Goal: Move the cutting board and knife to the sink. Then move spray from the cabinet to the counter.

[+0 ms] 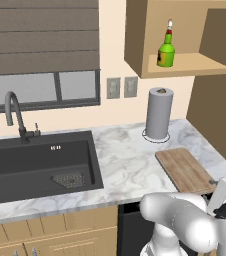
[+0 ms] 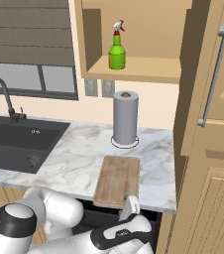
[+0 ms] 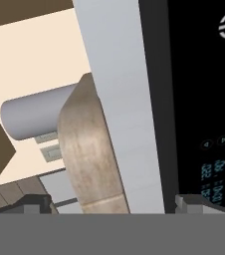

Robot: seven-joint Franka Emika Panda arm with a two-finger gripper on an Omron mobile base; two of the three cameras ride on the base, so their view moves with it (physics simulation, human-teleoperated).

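Note:
The light-brown cutting board (image 1: pixel 185 170) (image 2: pixel 117 179) lies flat on the marble counter (image 1: pixel 130 160) (image 2: pixel 79 154), its near end at the front edge. My gripper (image 2: pixel 130 207) (image 3: pixel 115 204) hangs just below and in front of that near end, open, with the board between its fingers. The hand view is rolled, and the cutting board's end (image 3: pixel 92 149) rises between the fingertips (image 3: pixel 37 204). The black sink (image 1: pixel 35 165) (image 2: pixel 15 144) is at the left. The green spray (image 1: pixel 166 50) (image 2: pixel 117 49) stands in the doorless cabinet niche (image 1: pixel 195 65) (image 2: pixel 143 69). The knife is out of view.
A grey paper towel roll (image 1: pixel 159 114) (image 2: pixel 125 119) stands behind the board. A dark faucet (image 1: pixel 14 112) curves over the sink. A black dishwasher panel (image 3: pixel 204 99) sits under the counter edge. A tall wooden cabinet with a bar handle (image 2: pixel 213 74) walls the right side.

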